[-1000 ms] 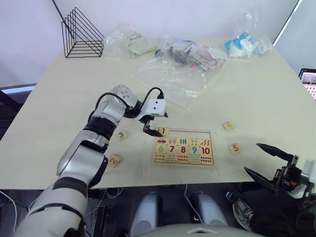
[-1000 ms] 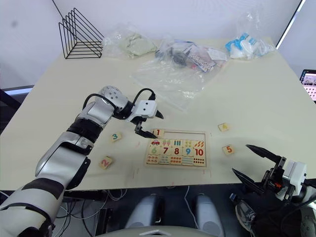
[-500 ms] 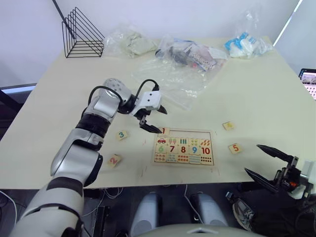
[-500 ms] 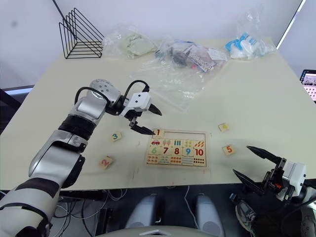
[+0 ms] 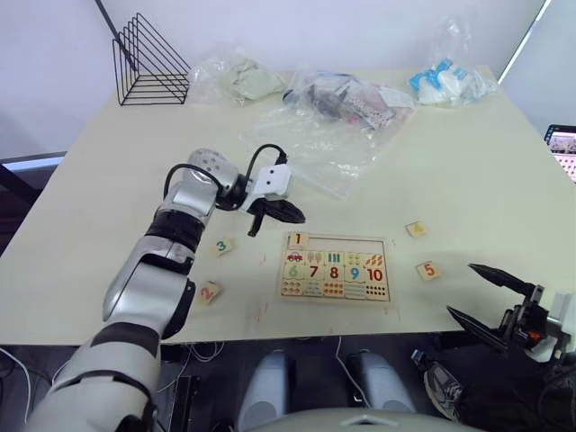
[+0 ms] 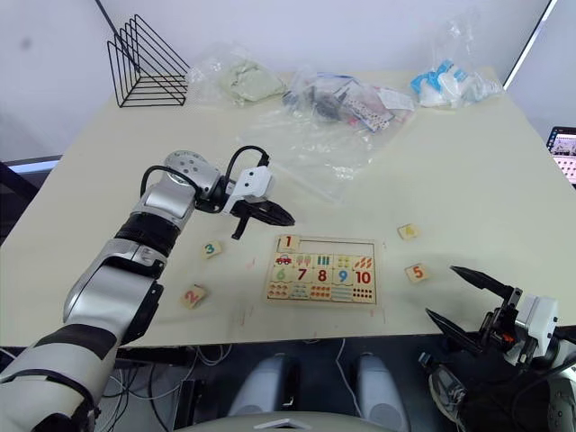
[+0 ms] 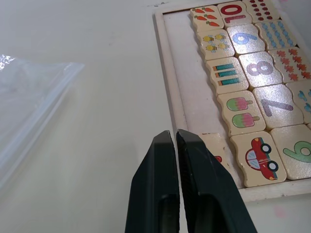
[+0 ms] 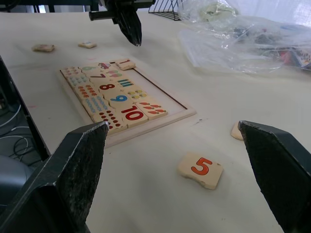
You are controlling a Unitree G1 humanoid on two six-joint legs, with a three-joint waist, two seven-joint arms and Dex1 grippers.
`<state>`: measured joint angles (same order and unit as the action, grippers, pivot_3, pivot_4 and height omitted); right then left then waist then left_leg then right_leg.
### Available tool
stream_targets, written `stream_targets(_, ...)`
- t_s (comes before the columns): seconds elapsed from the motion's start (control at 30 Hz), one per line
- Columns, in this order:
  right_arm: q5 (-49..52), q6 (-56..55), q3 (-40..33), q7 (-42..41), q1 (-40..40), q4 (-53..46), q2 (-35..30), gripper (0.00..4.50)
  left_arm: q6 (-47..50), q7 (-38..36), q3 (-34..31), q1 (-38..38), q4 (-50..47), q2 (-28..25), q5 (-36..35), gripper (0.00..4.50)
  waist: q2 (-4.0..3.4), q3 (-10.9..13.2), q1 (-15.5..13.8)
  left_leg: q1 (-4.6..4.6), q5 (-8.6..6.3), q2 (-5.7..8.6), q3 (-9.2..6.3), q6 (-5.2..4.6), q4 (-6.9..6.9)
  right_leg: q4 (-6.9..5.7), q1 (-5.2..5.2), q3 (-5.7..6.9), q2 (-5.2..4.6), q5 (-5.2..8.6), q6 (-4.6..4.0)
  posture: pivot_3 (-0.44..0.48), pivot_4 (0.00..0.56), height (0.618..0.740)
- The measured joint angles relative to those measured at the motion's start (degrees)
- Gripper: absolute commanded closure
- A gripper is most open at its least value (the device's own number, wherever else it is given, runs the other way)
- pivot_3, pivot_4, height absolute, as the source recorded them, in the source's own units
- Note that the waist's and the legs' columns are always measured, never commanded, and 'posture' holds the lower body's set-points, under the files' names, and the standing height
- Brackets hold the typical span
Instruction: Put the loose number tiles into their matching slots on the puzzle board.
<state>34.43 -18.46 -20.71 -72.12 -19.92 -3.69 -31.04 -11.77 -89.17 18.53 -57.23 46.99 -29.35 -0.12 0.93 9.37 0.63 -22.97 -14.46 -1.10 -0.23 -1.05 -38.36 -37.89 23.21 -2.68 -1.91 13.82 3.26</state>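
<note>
Left claw [image 5: 286,214] hovers just left of the board's [image 5: 335,301] far-left corner, fingers pressed together on nothing. Right claw [image 5: 490,295] hangs off the bench's [image 5: 135,153] near right edge, fingers spread wide and empty. Tile 1 [image 5: 297,239] sits in the board's far row at the left end; the other slots [image 5: 346,243] of that row are bare. Tile 3 [image 5: 221,245] and tile 2 [image 5: 208,292] lie left of the board, tile 5 [image 5: 428,268] and another tile [image 5: 415,229] to its right. Plastic bags [image 5: 333,117] lie farther back.
</note>
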Motion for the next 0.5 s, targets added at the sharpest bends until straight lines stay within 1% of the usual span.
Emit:
stream_targets(0.3, 0.0, -0.53, 0.0, -0.07, -0.26, 0.21, 0.02, 0.0, -7.47, 0.82, 0.02, -0.19, 6.19, 1.87, 2.01, 4.46, 0.0, 0.0, 0.01, 0.0, 0.0, 0.0, 0.0, 0.0, 0.0, 0.0, 0.0, 0.0, 0.0, 0.0, 0.0, 0.0, 0.15, 0.74)
stream_targets(0.5, 0.0, -0.55, 0.0, -0.04, -0.64, 0.21, 0.03, 0.0, -9.19, 1.59, 0.01, -0.82, 8.38, 2.62, 2.8, 4.46, 0.0, 0.0, 0.01, 0.0, 0.0, 0.0, 0.0, 0.0, 0.0, 0.0, 0.0, 0.0, 0.0, 0.0, 0.0, 0.0, 0.15, 0.74)
